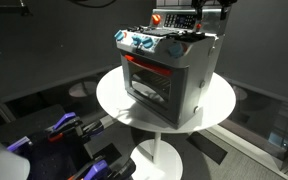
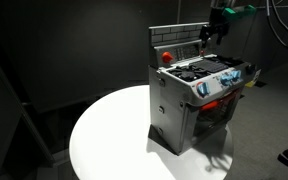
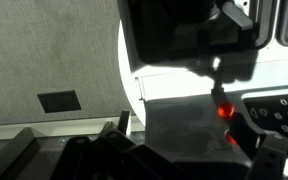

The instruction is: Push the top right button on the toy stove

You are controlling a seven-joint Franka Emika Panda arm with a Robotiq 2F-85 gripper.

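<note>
**Counter.** A round white counter on a pedestal carries the unit. The surroundings are dark.

**Toy stove.** The toy stove stands upright near the middle of the counter. It has a grey body with a windowed oven door that has a red handle across its outside. A raised back panel runs along the rear edge of the cooktop.

**Gripper.** The gripper hangs fingers-down above the rear of the stove. It is at the end of the back panel opposite the red knob. Its fingers are spread apart. Contact with the panel cannot be confirmed.

**Controls.** Blue knobs line the front control strip above the door. The top right button shows as a small red spot beside the gripper. It lies in the panel corner where the gripper hangs.

**Wrist view.** The picture is fairly clear. A small red glow sits below a dark mass, and it is a red button on the stove's back panel.
</note>
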